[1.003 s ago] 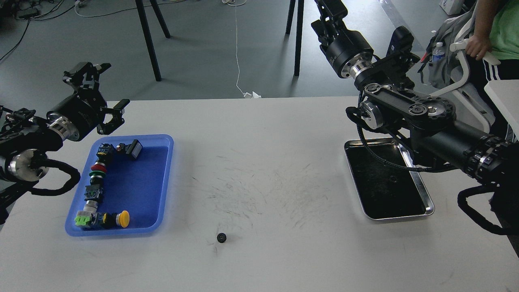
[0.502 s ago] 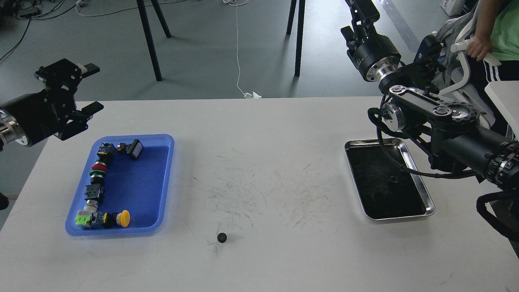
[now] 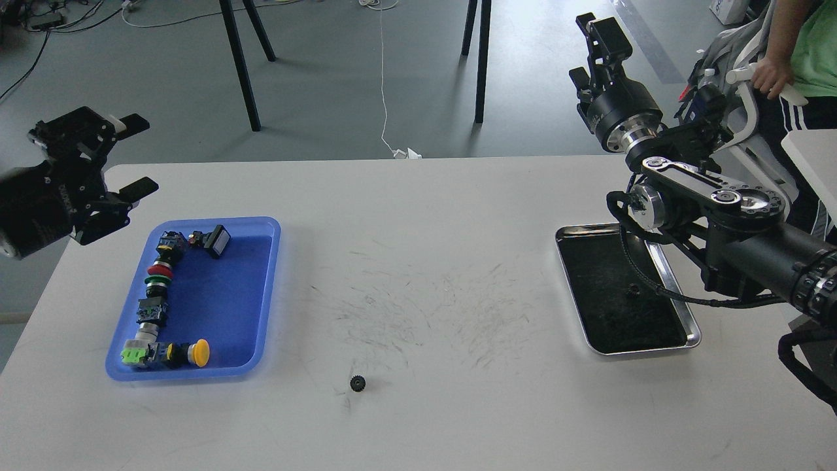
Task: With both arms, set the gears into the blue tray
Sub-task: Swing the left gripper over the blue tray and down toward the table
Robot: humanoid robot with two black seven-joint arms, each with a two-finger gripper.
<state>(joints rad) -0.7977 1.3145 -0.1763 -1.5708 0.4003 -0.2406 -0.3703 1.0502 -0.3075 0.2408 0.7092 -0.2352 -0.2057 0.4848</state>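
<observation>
One small black gear (image 3: 357, 383) lies on the white table near the front edge, right of the blue tray (image 3: 222, 297). A second tiny dark gear (image 3: 633, 290) shows faintly on the dark bottom of the steel tray. My left gripper (image 3: 134, 156) hovers off the table's far left corner, above and left of the blue tray. It is open, with its two fingers well apart and nothing between them. My right gripper (image 3: 598, 49) is raised high beyond the table's back right, far from both gears. Its fingers are well apart.
Several coloured push-button switches (image 3: 157, 288) line the blue tray's left and front sides. The steel tray (image 3: 688, 340) sits at the right under my right forearm. A person (image 3: 798, 52) stands at the top right. Black stand legs (image 3: 239, 65) rise behind the table.
My left gripper has pulled back leftward, away from the blue tray's far corner. My right arm has swung rightward, uncovering the steel tray. The gear on the table has not moved.
</observation>
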